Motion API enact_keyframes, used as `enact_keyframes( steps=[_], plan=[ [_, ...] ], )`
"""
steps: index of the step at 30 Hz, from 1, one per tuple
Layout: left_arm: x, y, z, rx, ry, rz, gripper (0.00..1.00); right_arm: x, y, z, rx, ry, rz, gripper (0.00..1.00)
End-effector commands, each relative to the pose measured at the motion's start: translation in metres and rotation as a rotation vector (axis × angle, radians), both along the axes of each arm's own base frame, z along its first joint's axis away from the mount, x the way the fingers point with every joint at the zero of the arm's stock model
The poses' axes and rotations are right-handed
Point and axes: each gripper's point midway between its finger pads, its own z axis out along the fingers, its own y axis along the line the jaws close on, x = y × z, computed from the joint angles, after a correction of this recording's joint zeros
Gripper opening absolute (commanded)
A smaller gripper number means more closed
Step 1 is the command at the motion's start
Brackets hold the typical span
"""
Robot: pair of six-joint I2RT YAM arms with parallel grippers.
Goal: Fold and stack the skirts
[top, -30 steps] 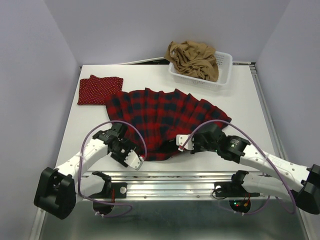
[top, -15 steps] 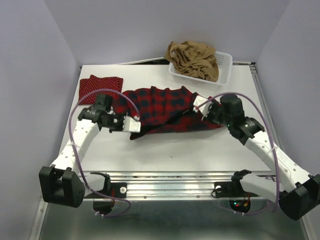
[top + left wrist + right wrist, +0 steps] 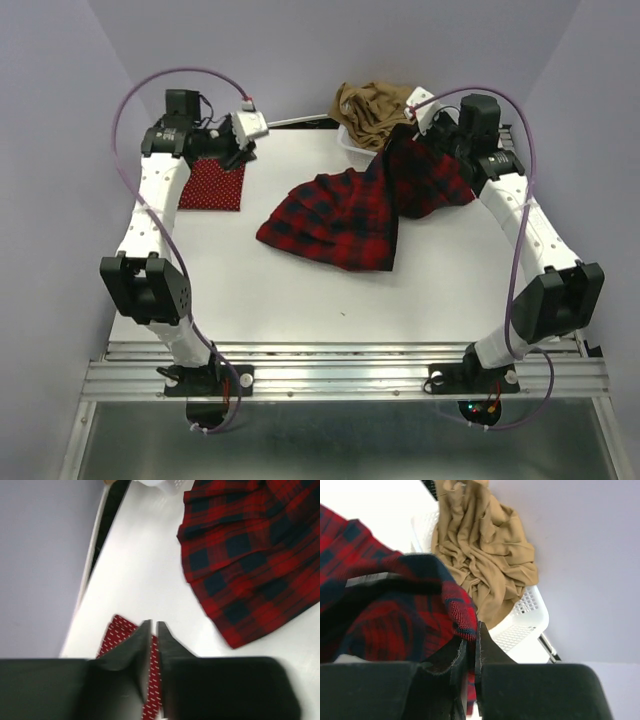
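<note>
Top view: the right gripper (image 3: 412,122) holds the plaid skirt (image 3: 345,212), which hangs below it. Left wrist view: the left gripper (image 3: 153,626) is narrow and empty, with the dotted skirt (image 3: 117,630) under its tips. Right wrist view: plaid cloth is pinched between the fingers (image 3: 482,645), and the tan skirt (image 3: 480,550) lies just beyond.

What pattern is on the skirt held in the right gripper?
Red-and-black plaid on the skirt, clearest in the top external view.

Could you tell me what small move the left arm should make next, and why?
Probably move the left tool over to the plaid skirt's loose edge and grip it: that tool hangs empty above the dotted skirt, while the right tool alone holds it up lopsided.
</note>
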Motion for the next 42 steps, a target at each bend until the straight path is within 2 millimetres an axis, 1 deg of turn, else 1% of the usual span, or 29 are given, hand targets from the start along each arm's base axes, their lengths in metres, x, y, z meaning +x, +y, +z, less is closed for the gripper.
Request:
enact_keyframes(
  steps=[1,2,3,4,5,6,7,10,11,12,14,17,18,19,20,22,26,27,28,29,32,33,34,35,37,39,40,41,42],
  plan=[
    [-0.079,-0.051,-0.053,0.083,0.219,-0.226,0.54,-0.016,0.016,0.046,-0.006,-0.148,0.141,0.01],
    [-0.080,-0.056,-0.065,0.168,0.146,-0.249,0.57,-0.020,0.017,0.024,-0.030,-0.106,0.156,0.01],
    [-0.119,-0.081,-0.099,0.225,0.157,-0.341,0.63,-0.024,0.016,0.012,-0.043,-0.085,0.161,0.01],
    [-0.130,-0.090,-0.115,0.267,0.127,-0.362,0.64,-0.028,0.013,0.007,-0.054,-0.082,0.157,0.01],
    [-0.118,-0.104,-0.114,0.277,0.011,-0.325,0.65,-0.032,0.010,-0.014,-0.069,-0.048,0.150,0.01],
    [-0.138,-0.110,-0.147,0.304,0.040,-0.355,0.68,-0.034,0.009,-0.019,-0.072,-0.041,0.145,0.01],
    [-0.161,-0.138,-0.149,0.303,-0.002,-0.423,0.68,-0.035,0.006,-0.023,-0.077,-0.036,0.132,0.01],
    [-0.172,-0.183,-0.166,0.258,0.034,-0.381,0.69,-0.038,0.003,-0.035,-0.079,-0.011,0.116,0.01],
    [-0.189,-0.205,-0.170,0.247,0.046,-0.423,0.71,-0.038,0.002,-0.037,-0.082,-0.007,0.112,0.01],
    [-0.187,-0.220,-0.175,0.237,0.052,-0.397,0.76,-0.037,0.002,-0.042,-0.078,0.006,0.106,0.01],
    [-0.193,-0.248,-0.177,0.238,-0.002,-0.397,0.76,-0.035,0.000,-0.047,-0.079,0.018,0.094,0.01],
    [-0.184,-0.277,-0.195,0.273,-0.019,-0.375,0.76,-0.032,-0.004,-0.054,-0.077,0.033,0.079,0.01],
    [-0.182,-0.282,-0.187,0.261,-0.033,-0.374,0.75,-0.031,-0.005,-0.054,-0.079,0.031,0.077,0.01],
    [-0.180,-0.287,-0.204,0.292,-0.006,-0.380,0.74,-0.031,-0.004,-0.055,-0.077,0.035,0.076,0.01],
    [-0.180,-0.288,-0.211,0.314,0.006,-0.396,0.71,-0.031,-0.005,-0.056,-0.078,0.037,0.074,0.01],
    [-0.181,-0.298,-0.224,0.343,0.011,-0.429,0.70,-0.029,-0.009,-0.056,-0.078,0.034,0.064,0.01],
    [-0.168,-0.314,-0.246,0.379,0.014,-0.426,0.68,-0.027,-0.018,-0.054,-0.074,0.030,0.042,0.01],
    [-0.168,-0.313,-0.246,0.385,0.013,-0.422,0.67,-0.027,-0.017,-0.053,-0.073,0.027,0.044,0.01],
    [-0.165,-0.316,-0.256,0.405,0.021,-0.425,0.65,-0.027,-0.017,-0.051,-0.075,0.023,0.045,0.01],
    [-0.166,-0.313,-0.268,0.448,0.046,-0.444,0.59,-0.026,-0.022,-0.049,-0.079,0.014,0.037,0.01],
    [-0.176,-0.306,-0.281,0.487,0.111,-0.487,0.39,-0.025,-0.026,-0.045,-0.073,0.005,0.029,0.01],
    [-0.183,-0.299,-0.283,0.508,0.151,-0.496,0.19,-0.024,-0.026,-0.041,-0.068,0.002,0.026,0.01],
    [-0.187,-0.294,-0.281,0.493,0.193,-0.503,0.09,-0.024,-0.025,-0.038,-0.064,-0.004,0.026,0.01],
    [-0.190,-0.289,-0.276,0.494,0.208,-0.494,0.02,-0.023,-0.029,-0.035,-0.061,-0.008,0.016,0.01],
    [-0.190,-0.271,-0.241,0.406,0.240,-0.464,0.00,-0.025,-0.029,-0.028,-0.048,-0.021,0.012,0.01],
    [-0.178,-0.246,-0.206,0.287,0.310,-0.381,0.00,-0.027,-0.029,-0.018,-0.034,-0.037,0.009,0.01],
    [-0.173,-0.237,-0.161,0.195,0.275,-0.355,0.00,-0.029,-0.029,-0.012,-0.029,-0.049,0.011,0.01],
    [-0.167,-0.224,-0.139,0.140,0.280,-0.327,0.00,-0.032,-0.027,-0.003,-0.018,-0.065,0.018,0.01],
    [-0.153,-0.199,-0.098,0.035,0.264,-0.257,0.00,-0.033,-0.026,0.004,0.004,-0.074,0.016,0.01]
  ],
)
